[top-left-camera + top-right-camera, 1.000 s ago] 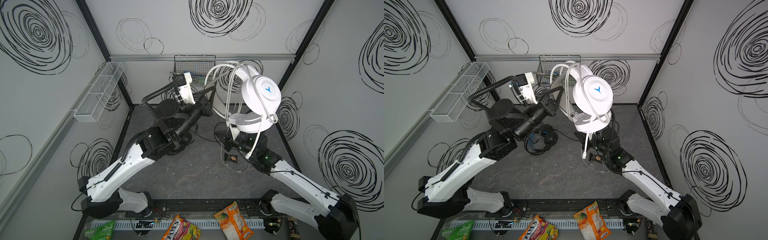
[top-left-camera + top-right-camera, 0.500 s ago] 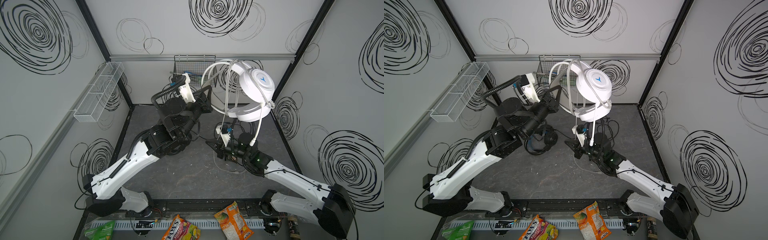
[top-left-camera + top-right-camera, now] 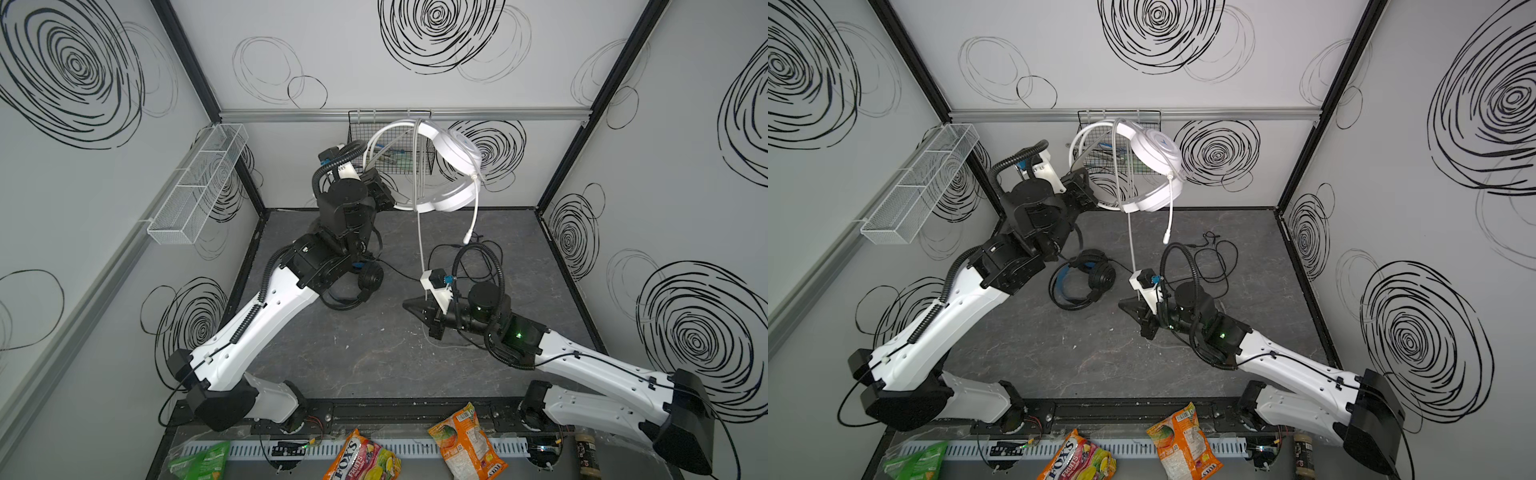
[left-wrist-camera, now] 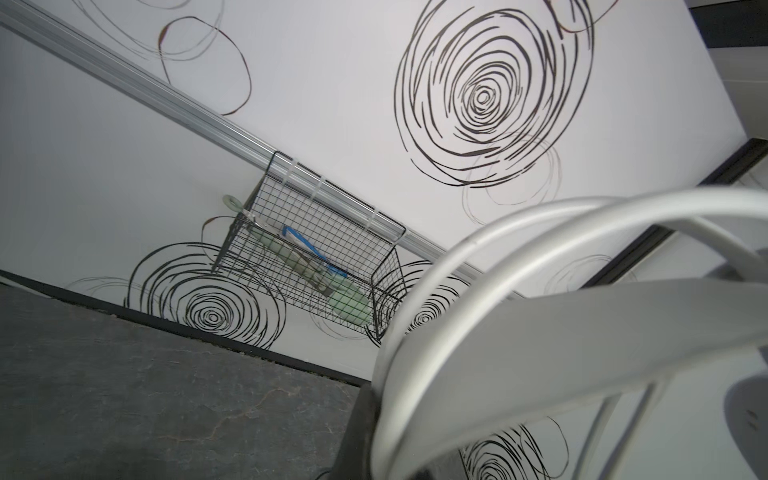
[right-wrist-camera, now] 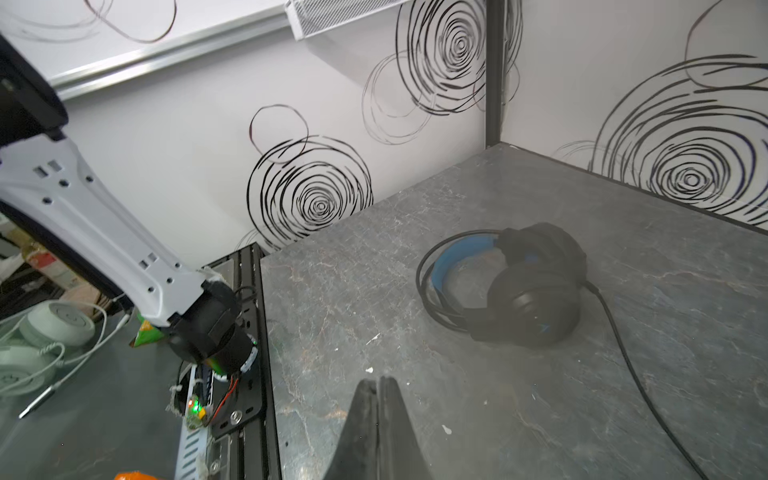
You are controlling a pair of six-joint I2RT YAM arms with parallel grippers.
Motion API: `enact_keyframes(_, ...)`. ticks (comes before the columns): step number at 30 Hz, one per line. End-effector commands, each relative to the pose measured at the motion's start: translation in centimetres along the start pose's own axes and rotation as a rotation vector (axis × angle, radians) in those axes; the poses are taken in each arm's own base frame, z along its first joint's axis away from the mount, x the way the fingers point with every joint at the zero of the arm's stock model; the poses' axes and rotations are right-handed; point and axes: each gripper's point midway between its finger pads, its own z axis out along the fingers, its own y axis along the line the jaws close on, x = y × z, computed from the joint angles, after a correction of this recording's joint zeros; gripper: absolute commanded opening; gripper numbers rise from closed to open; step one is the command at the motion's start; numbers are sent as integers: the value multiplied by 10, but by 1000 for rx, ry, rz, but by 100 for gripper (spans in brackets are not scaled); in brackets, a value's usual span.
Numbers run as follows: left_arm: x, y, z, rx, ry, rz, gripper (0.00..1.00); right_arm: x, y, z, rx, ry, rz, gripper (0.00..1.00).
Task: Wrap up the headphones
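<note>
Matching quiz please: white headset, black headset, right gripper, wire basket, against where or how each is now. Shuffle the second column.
1 white headset
2 black headset
3 right gripper
4 wire basket

a lying on the table
b hanging on the rail
c held up in the air
d shut, well above the table

Pairs: 1-c, 2-a, 3-d, 4-b

Where L gripper (image 3: 1084, 194) meets the band: dark, too small to tell in both top views. L wrist cam gives only a blurred white headset (image 4: 540, 332) band, cut off at the frame edge. The white cable (image 3: 420, 245) drops behind the R wrist cam mount, so can't tell if R gripper (image 5: 377, 386) pinches it. Black headset (image 3: 368, 282) is half under L arm. Basket (image 3: 1119, 112) contents too small to ID.
</note>
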Motion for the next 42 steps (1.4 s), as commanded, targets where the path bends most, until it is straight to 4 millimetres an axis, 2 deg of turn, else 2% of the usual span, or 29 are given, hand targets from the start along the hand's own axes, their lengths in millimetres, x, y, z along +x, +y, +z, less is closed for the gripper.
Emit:
enact_keyframes(1,-40,12,4,-53,-176,-87,0,21,12,-2,-6,89,-56,0)
enact_keyframes(4,-24,25,15,-113,-158,-33,0,14,20,-1,-1,111,-119,0)
enact_keyframes(8,-5,36,28,-187,-131,81,0,-6,34,-3,2,112,-201,0)
enact_keyframes(14,17,49,39,-253,-105,244,0,-46,43,-16,41,79,-271,0)
enact_keyframes(20,37,53,44,-251,-52,326,0,-98,47,-41,88,-5,-327,0)
enact_keyframes(24,54,51,38,-225,-8,408,0,-130,33,-52,211,-14,-441,0)
enact_keyframes(28,68,53,25,-227,31,510,0,-147,16,-58,324,21,-583,0)
enact_keyframes(33,79,51,7,-240,73,692,0,-154,-8,-63,415,85,-687,0)
enact_keyframes(38,85,57,-6,-198,130,734,0,-156,-35,-74,493,127,-726,0)
enact_keyframes(42,93,56,-15,-157,178,790,0,-154,-44,-81,546,151,-759,0)
